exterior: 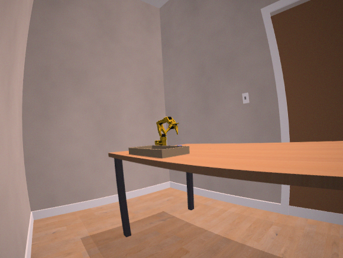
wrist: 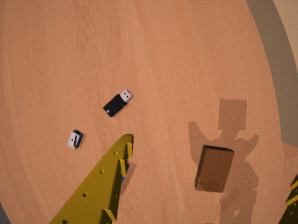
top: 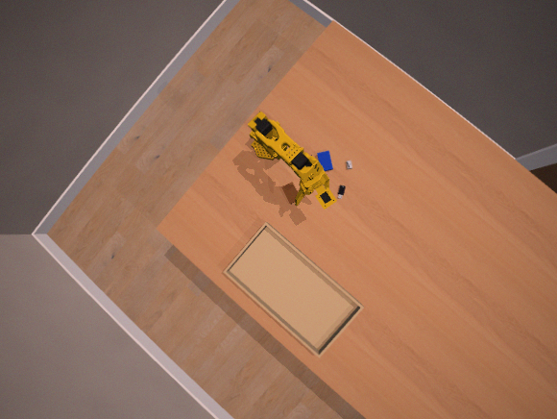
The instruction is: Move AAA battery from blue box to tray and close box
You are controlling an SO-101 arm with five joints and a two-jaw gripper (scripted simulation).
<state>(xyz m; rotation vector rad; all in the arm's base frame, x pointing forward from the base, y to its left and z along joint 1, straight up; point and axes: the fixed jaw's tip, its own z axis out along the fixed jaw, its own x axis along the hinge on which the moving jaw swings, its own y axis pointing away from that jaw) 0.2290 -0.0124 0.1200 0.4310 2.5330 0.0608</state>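
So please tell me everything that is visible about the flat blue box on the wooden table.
The flat blue box is a small rectangular thing of plain, matte blue that lies flat on the wooden table. From above only its top face shows, unbroken, so its lid appears to be on. The yellow arm reaches beside it and hides its near edge. The gripper is open, off to the side, and holds nothing. A seam is too small to tell.

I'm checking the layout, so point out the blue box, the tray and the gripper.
blue box (top: 326,160), top view, lid's flat top.
tray (top: 241,253), top view, rim.
gripper (top: 313,198), top view, between its fingertips.
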